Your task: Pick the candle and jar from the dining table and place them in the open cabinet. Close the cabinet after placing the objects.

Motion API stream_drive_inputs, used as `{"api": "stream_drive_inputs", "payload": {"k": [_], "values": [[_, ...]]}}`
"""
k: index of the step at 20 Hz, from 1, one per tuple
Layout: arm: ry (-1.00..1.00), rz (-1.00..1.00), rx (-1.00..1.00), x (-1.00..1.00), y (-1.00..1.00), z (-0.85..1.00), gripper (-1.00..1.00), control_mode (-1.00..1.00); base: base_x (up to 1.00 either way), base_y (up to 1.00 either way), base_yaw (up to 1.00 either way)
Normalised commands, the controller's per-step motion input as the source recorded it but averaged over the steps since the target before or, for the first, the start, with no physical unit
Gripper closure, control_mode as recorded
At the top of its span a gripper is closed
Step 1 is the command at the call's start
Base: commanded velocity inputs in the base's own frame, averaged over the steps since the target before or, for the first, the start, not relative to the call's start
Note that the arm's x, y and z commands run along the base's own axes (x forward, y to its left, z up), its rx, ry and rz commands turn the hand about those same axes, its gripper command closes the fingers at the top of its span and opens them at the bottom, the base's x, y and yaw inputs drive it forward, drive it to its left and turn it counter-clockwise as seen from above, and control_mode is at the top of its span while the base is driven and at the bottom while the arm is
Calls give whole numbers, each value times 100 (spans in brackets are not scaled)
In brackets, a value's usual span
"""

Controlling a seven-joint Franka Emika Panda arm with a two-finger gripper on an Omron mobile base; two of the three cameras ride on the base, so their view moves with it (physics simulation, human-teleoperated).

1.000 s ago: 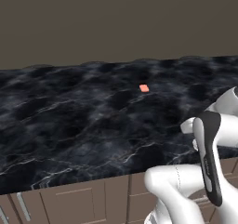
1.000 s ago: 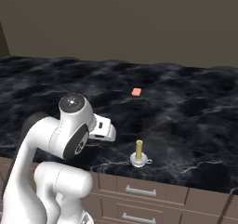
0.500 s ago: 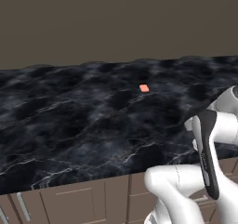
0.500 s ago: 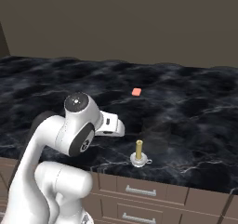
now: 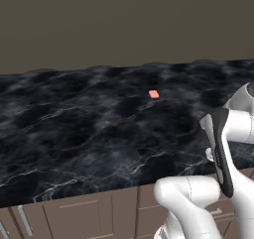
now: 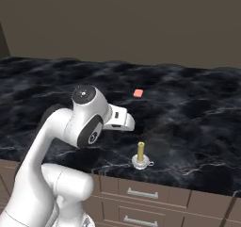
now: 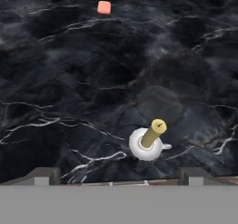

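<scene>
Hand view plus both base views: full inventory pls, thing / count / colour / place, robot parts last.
candle: 1, yellowish-olive stick upright in a round silvery-white holder, near the front edge of the table, just ahead of the gripper.
flat piece: 1, salmon-orange, lying farther back on the table, apart from the candle.
dining table: 1, black marble-look top with thin white veins, across all views.
drawer fronts: several, taupe-brown with silver handles, under the table's front edge.
wall: 1, plain brown, behind the table.
arm: 1, white with dark joints, rising at the table's front.
gripper: 1, dark fingertips, open, above the table edge near the candle, holding nothing.
</scene>
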Motion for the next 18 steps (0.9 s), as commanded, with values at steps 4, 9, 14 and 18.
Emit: {"api": "stream_drive_inputs", "payload": {"k": [4,9,14,18], "values": [[0,-6,0,35,-12,5,-100,-100,0,0,0],[0,-1,0,38,-24,-1,-100,-100,0,0,0],[0,0,1,31,-39,-15,-100,-100,0,0,0],[1,0,3,32,-33,-20,-100,-100,0,0,0]]}}
